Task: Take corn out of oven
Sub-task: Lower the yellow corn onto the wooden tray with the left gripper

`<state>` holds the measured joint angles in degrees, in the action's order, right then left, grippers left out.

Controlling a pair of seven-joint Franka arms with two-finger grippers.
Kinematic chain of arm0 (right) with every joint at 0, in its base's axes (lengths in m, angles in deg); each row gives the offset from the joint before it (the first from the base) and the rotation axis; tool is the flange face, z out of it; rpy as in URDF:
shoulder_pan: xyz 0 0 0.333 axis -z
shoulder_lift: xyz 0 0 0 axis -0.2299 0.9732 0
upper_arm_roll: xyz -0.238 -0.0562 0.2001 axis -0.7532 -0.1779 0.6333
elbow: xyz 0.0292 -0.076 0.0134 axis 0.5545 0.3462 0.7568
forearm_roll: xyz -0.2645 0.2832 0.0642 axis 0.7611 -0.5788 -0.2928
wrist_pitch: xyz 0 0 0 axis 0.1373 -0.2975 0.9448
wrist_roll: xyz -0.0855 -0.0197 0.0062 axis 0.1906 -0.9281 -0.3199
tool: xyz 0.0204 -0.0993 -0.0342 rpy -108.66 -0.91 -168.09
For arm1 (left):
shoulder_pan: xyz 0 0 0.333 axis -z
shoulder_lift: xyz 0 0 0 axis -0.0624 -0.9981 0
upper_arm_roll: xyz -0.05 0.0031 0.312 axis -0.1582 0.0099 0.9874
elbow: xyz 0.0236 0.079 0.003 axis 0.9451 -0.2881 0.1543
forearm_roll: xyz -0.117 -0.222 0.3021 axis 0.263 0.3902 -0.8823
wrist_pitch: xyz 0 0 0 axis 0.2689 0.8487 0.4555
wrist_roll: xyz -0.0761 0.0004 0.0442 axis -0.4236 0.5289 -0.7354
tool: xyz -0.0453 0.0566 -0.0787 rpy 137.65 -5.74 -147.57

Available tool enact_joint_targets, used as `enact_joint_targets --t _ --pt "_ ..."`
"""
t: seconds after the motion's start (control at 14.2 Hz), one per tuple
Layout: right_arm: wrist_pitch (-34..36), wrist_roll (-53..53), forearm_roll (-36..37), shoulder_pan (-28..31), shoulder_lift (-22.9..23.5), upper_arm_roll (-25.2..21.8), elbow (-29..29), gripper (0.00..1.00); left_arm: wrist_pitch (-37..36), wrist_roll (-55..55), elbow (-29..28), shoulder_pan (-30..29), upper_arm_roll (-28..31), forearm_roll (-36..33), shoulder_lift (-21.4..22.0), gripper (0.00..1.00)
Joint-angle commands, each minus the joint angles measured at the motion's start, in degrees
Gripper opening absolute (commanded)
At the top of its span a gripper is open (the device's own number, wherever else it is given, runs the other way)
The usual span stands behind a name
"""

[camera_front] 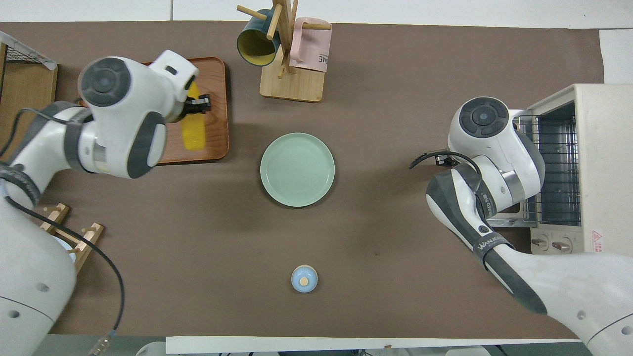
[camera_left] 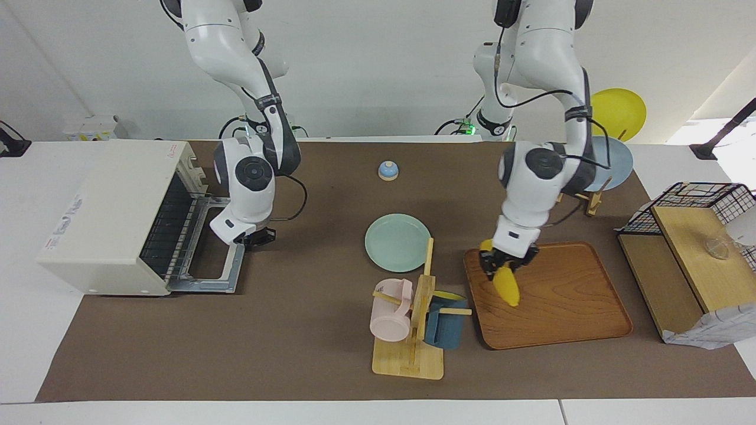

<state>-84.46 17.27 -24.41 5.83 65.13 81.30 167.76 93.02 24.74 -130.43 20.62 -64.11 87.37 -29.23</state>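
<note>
The yellow corn (camera_left: 508, 285) hangs tilted in my left gripper (camera_left: 503, 264), which is shut on its upper end just over the wooden tray (camera_left: 567, 307). From overhead the corn (camera_front: 192, 131) shows over the tray (camera_front: 217, 89) beside the left gripper (camera_front: 199, 105). The cream-white oven (camera_left: 106, 218) stands at the right arm's end of the table, its glass door (camera_left: 218, 268) dropped open and its wire rack (camera_left: 171, 230) bare. My right gripper (camera_left: 257, 237) waits over the open door; its dark fingers show in the overhead view. The oven (camera_front: 598, 128) shows there too.
A pale green plate (camera_left: 397, 242) lies mid-table. A mug tree (camera_left: 420, 307) with a pink mug and a blue mug stands beside the tray. A small blue bell (camera_left: 388, 170) sits nearer the robots. A black wire basket (camera_left: 697, 203) and a plate rack (camera_left: 614, 159) stand at the left arm's end.
</note>
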Motion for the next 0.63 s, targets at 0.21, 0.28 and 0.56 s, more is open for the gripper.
enact_joint_targets --t 0.21,0.28,0.56 --pt "11.05 -9.74 6.80 1.04 -4.38 -0.31 -5.35 0.00 -2.07 5.57 9.20 -3.37 -0.55 0.77 -7.76 1.00" --pt "12.11 -13.18 6.63 1.83 -6.23 -0.75 -5.27 0.01 -2.59 5.40 8.77 -3.45 -0.37 0.77 -6.19 1.00" --pt "20.19 -20.85 3.83 2.89 -12.38 -3.56 -5.62 0.06 -18.08 5.39 8.57 -7.31 -0.11 0.86 6.19 1.00"
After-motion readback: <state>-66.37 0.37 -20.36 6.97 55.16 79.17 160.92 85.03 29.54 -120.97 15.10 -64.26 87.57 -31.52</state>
